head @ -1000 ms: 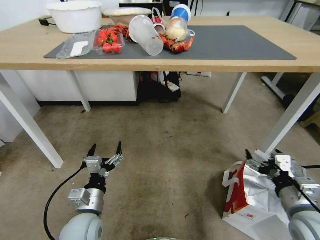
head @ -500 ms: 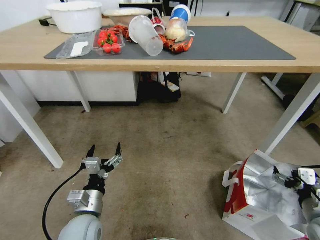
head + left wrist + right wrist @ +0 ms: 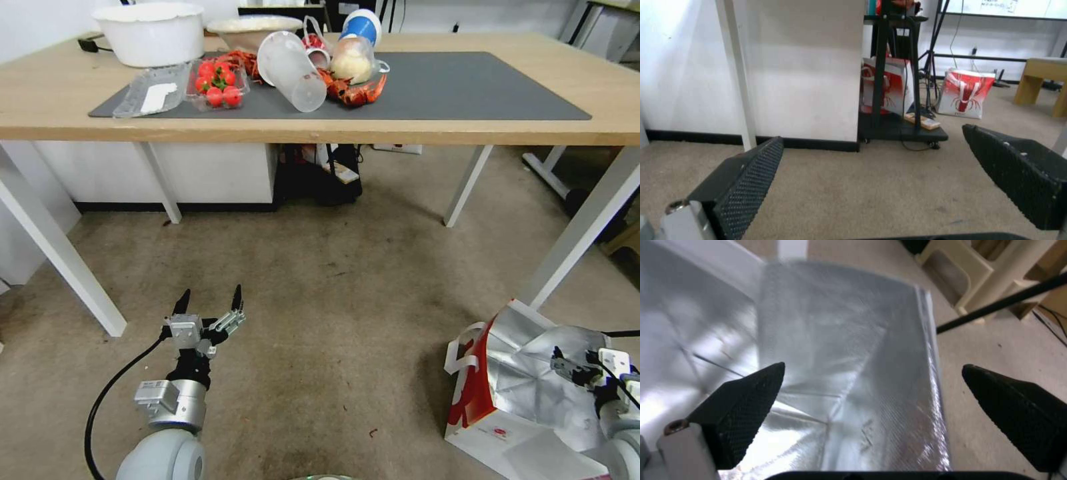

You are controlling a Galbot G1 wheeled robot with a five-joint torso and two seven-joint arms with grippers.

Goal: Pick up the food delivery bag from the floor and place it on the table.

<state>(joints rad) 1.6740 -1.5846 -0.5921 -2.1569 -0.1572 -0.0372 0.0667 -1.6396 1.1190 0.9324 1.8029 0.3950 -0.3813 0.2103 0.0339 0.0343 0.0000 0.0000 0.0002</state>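
- Two black fingers of the right gripper [image 3: 871, 386] stand wide apart with nothing between them, one over the silver foil lining [image 3: 826, 350], the other over bare carpet [image 3: 996, 350] beyond the bag's edge.
- From the head view this gripper [image 3: 575, 365] hangs over the open mouth of the food delivery bag [image 3: 513, 393], near its far rim.
- Bag stands on the floor at the robot's right, just beside a white leg of the table [image 3: 467, 133]; red gusset and white loop handles [image 3: 461, 352] face open carpet.
- Its foil top is crumpled and spread open.
- Left gripper [image 3: 208, 310] is spread wide and empty, low over clear carpet, well apart from the bag.
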